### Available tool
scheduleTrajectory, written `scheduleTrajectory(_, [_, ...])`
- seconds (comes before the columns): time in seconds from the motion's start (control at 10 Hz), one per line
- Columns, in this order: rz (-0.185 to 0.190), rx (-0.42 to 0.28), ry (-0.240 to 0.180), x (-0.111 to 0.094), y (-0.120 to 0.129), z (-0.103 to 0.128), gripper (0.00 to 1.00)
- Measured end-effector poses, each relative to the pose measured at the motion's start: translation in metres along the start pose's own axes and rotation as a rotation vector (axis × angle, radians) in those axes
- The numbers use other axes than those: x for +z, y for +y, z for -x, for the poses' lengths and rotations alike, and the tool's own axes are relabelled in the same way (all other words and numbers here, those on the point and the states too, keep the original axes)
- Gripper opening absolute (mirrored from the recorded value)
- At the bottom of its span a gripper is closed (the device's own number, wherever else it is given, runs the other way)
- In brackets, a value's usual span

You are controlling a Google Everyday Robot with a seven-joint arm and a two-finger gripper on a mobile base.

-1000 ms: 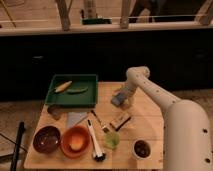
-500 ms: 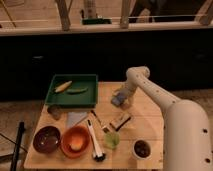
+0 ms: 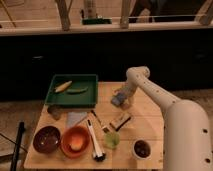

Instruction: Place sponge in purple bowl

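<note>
The sponge [image 3: 116, 100] is a small blue-grey pad on the wooden table [image 3: 150, 120], right of the green tray. My gripper [image 3: 122, 98] is down at the sponge, right at its right side, at the end of the white arm that reaches in from the lower right. The purple bowl [image 3: 46, 139] sits at the front left corner of the table, far from the gripper, with an orange bowl beside it.
A green tray [image 3: 72, 96] at back left holds a banana and a green vegetable. An orange bowl [image 3: 75, 142], a long brush [image 3: 94, 140], a green cup [image 3: 112, 140], a white cup [image 3: 142, 148], a tan-and-brown striped block [image 3: 121, 120] and a pale flat sheet [image 3: 76, 118] lie along the front.
</note>
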Motion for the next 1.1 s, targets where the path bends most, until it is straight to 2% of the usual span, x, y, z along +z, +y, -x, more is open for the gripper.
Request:
scheduleTrajectory(0.2, [-0.004, 0.003, 0.003, -0.002, 0.001, -0.002, 0.57])
scheduleTrajectory(0.4, [-0.004, 0.003, 0.009, -0.003, 0.002, -0.004, 0.68])
scheduleTrajectory(0.5, [-0.004, 0.002, 0.008, -0.004, 0.001, -0.004, 0.77])
scheduleTrajectory(0.7, [-0.006, 0.002, 0.005, -0.004, 0.000, -0.002, 0.80])
scheduleTrajectory(0.9, [-0.070, 0.008, -0.032, -0.013, 0.003, 0.001, 0.80])
scheduleTrajectory(1.1, [-0.098, 0.013, -0.052, -0.018, 0.002, 0.005, 0.80])
